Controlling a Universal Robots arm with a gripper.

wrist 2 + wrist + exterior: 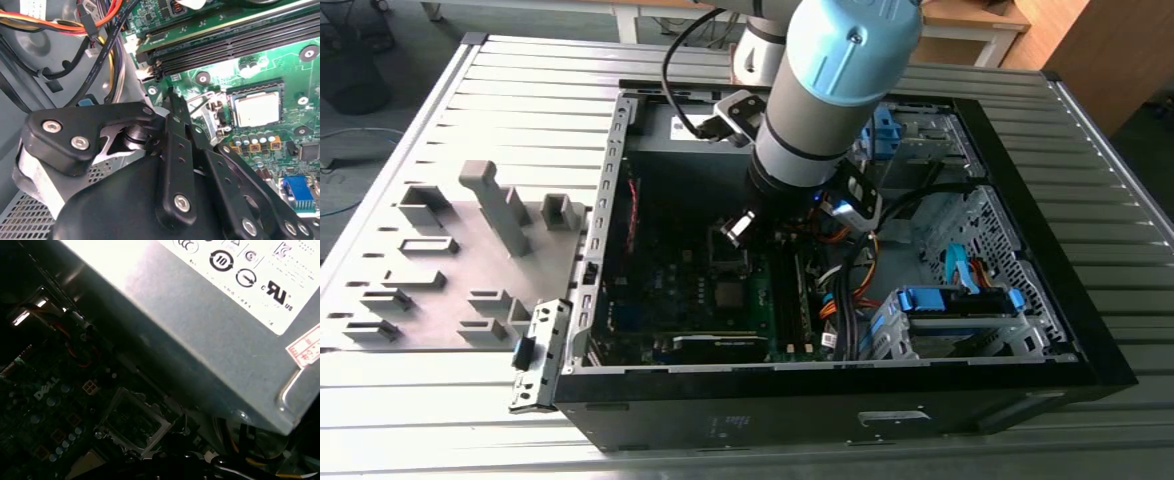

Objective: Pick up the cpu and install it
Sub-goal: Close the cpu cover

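Work stands inside an open computer case (1067,330) that lies on a ribbed metal desk (520,90). The pale blue and grey arm (821,90) reaches down into the middle of the case, over the motherboard (700,300). In the second wrist view the cpu (257,109) lies flat in its socket on the green board, its silver-grey top facing up and nothing covering it. The gripper (172,97) hangs just beside that socket and apart from the cpu. Its black links converge and its jaws look drawn together, with no gap showing and nothing held between them. A bright metal bracket (212,117) stands at the socket's edge, between the jaws and the cpu. Dark memory slots (235,45) run along the board near the socket, and a bundle of black, orange and yellow cables (100,30) hangs near the case wall. In the first wrist view a big grey box with a white label (200,340) looms over the dim board, and a metal socket frame (132,422) shows below it. On the exterior view's left, a grey fixture with raised blocks (467,260) sits on the desk beside the case.
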